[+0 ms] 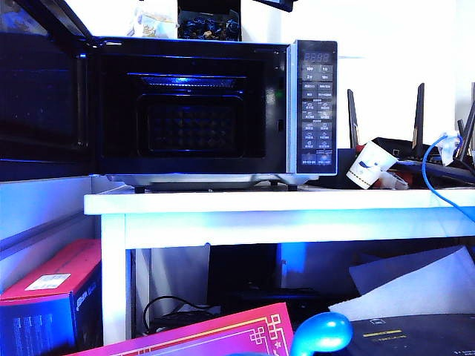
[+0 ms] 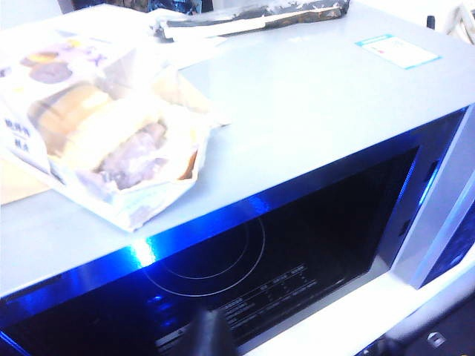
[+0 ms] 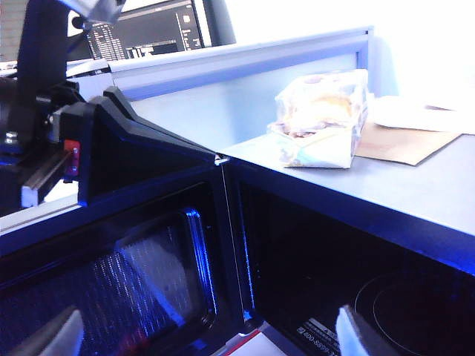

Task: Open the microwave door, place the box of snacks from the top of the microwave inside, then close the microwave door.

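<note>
The microwave [image 1: 315, 107] stands on a white table with the microwave door [image 1: 44, 96] swung wide open to the left, its dark cavity [image 1: 193, 111] exposed. On its pale top lies the box of snacks [image 1: 152, 26], whitish with yellowish print. From above, the box of snacks [image 2: 104, 141] lies near the front edge over the cavity and glass turntable [image 2: 215, 252]. My left gripper [image 2: 208, 334] is shut and empty, hanging in front of the cavity opening. My right gripper [image 3: 206, 334] stands open before the door [image 3: 148, 274] hinge, well short of the box of snacks [image 3: 323, 119].
A dark box with blue contents [image 1: 209, 26] sits behind the snack box. A paper cup [image 1: 371, 165], router antennas [image 1: 419, 111] and a blue cable [image 1: 430, 178] crowd the table right of the microwave. A red box [image 1: 52, 289] lies under the table.
</note>
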`<state>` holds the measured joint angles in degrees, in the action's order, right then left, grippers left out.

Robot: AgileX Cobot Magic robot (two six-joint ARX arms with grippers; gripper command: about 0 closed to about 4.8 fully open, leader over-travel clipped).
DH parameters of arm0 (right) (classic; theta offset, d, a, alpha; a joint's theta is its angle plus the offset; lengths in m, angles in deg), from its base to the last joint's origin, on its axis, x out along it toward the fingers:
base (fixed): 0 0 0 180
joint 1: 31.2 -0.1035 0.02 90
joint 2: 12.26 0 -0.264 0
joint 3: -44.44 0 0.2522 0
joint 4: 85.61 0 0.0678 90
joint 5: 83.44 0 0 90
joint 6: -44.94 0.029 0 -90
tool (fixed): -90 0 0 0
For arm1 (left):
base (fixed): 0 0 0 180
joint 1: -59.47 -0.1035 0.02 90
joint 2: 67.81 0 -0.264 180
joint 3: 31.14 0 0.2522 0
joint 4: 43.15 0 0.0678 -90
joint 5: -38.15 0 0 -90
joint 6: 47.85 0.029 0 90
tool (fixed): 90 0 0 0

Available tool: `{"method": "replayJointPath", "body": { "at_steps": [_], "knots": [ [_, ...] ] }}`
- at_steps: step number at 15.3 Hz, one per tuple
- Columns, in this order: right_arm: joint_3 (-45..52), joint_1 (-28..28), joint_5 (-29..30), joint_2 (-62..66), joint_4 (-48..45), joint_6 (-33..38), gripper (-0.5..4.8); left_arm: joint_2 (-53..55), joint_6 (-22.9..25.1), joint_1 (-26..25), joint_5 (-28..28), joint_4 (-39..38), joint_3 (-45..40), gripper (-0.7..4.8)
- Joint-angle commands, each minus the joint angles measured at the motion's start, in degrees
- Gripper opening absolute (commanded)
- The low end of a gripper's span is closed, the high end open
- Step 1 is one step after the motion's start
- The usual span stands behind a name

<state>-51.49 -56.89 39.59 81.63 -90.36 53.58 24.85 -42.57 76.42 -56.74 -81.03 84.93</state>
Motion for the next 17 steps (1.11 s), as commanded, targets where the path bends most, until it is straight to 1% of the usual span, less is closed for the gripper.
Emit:
{"method": "replayJointPath", "body": {
  "at_steps": [1,3,6,8,9,11,14,16,17],
  "knots": [
    [-0.3,-0.1,0.0,-0.3,-0.6,-0.1,4.79,-0.1,-3.3,0.1,0.2,5.0,0.2,4.79],
    [-0.3,-0.1,-0.2,-0.3,-0.7,-0.1,4.79,0.6,-6.1,0.1,0.2,9.6,0.2,4.79],
    [-0.3,0.0,-2.9,-0.3,-1.0,-0.2,4.79,2.9,-11.6,0.1,0.2,16.3,0.2,4.79],
    [-0.3,0.0,-3.2,-0.3,-1.6,-0.2,4.79,4.0,-12.1,0.1,1.0,18.7,0.2,4.79],
    [-0.3,0.0,-5.0,-0.3,-2.5,-0.3,4.79,4.4,-13.4,0.2,3.6,19.5,0.2,4.79],
    [-0.3,0.1,-5.1,-0.4,-3.0,-0.3,4.79,4.5,-14.0,1.2,9.3,21.2,0.2,4.79],
    [-0.3,0.1,-5.1,-0.3,-2.9,-0.3,4.79,5.3,-13.6,4.3,13.3,27.4,0.2,4.79],
    [-0.4,0.1,-5.1,-0.4,-2.9,-0.3,4.79,6.4,-12.7,5.9,16.2,30.1,0.2,4.79],
    [-0.8,0.1,-5.1,-0.4,-2.4,-0.3,4.79,7.0,-12.6,6.8,19.0,31.1,0.2,4.79]
  ]
}}
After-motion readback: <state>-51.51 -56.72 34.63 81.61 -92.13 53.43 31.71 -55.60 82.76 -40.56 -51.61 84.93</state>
